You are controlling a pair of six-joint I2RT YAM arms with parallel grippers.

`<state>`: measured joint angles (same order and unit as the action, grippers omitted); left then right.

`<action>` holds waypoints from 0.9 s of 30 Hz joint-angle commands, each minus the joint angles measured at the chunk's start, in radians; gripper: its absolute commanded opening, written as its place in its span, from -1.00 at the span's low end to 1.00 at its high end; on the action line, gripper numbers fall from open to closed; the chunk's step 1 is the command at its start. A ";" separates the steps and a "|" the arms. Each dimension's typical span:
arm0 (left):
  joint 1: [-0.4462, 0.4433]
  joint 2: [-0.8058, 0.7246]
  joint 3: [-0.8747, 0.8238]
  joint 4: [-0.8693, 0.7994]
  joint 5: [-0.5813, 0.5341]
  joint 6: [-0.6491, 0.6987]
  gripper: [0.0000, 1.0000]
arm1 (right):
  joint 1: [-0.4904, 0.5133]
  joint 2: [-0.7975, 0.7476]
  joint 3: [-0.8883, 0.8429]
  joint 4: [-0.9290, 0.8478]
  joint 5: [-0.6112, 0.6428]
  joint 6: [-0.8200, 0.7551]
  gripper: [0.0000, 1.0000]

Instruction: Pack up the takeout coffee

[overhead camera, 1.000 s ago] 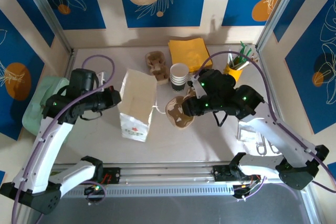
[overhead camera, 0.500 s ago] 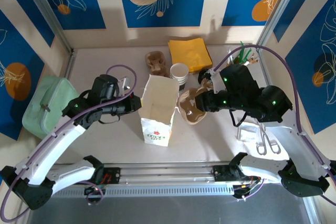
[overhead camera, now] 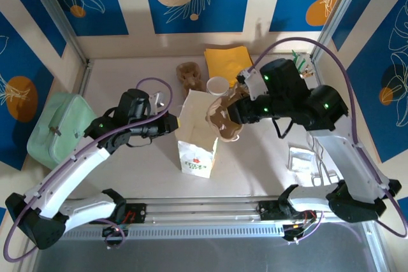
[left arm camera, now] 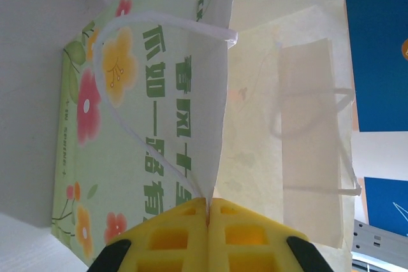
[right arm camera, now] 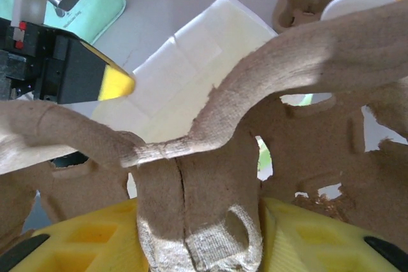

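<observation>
A white paper bag (overhead camera: 195, 151) with a floral print stands upright and open at mid-table. My left gripper (overhead camera: 174, 121) is shut on its left rim; in the left wrist view the yellow fingertips (left arm camera: 208, 203) pinch the bag's (left arm camera: 159, 125) edge. A brown pulp cup carrier (overhead camera: 223, 122) hangs tilted over the bag's open mouth, with my right gripper (overhead camera: 238, 113) shut on it. In the right wrist view the carrier's (right arm camera: 287, 74) central rib is clamped in my right gripper (right arm camera: 197, 227), and the bag (right arm camera: 185, 74) lies below. The takeout coffee is out of view.
A stack of lidless cups (overhead camera: 218, 85), another pulp carrier (overhead camera: 189, 76) and yellow napkins (overhead camera: 229, 62) sit behind the bag. A pale green case (overhead camera: 54, 125) lies at the left wall. A yellow holder (overhead camera: 298, 68) and a clear packet (overhead camera: 309, 160) are on the right.
My left gripper has pulled the bag rightward, standing it open. My right gripper has lifted the carrier off the table and brought it over the bag's mouth.
</observation>
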<state>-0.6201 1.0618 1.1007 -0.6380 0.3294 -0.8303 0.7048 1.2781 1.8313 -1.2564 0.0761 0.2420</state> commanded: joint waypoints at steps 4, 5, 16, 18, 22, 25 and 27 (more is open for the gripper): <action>-0.008 -0.009 -0.019 0.003 0.029 0.008 -1.00 | 0.025 0.107 0.083 -0.046 -0.124 -0.113 -0.09; -0.009 -0.012 -0.021 0.003 0.030 0.009 -1.00 | 0.039 0.125 0.096 -0.054 -0.110 -0.124 -0.09; -0.008 -0.034 -0.044 0.011 0.031 0.011 -1.00 | 0.173 0.348 0.281 -0.243 0.266 -0.247 -0.10; -0.008 -0.037 -0.048 0.011 0.025 0.010 -1.00 | 0.184 0.378 0.284 -0.253 0.324 -0.262 -0.10; -0.008 -0.040 -0.053 0.009 0.029 0.007 -1.00 | 0.208 0.415 0.281 -0.242 0.425 -0.294 -0.10; -0.009 -0.047 -0.056 0.009 0.027 0.004 -1.00 | 0.224 0.429 0.281 -0.218 0.475 -0.317 -0.10; -0.007 -0.050 -0.059 0.011 0.026 0.004 -1.00 | 0.238 0.429 0.272 -0.191 0.496 -0.337 -0.09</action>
<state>-0.6201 1.0302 1.0550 -0.6243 0.3374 -0.8303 0.9241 1.7153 2.0926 -1.4590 0.4927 -0.0463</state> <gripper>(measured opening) 0.052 0.452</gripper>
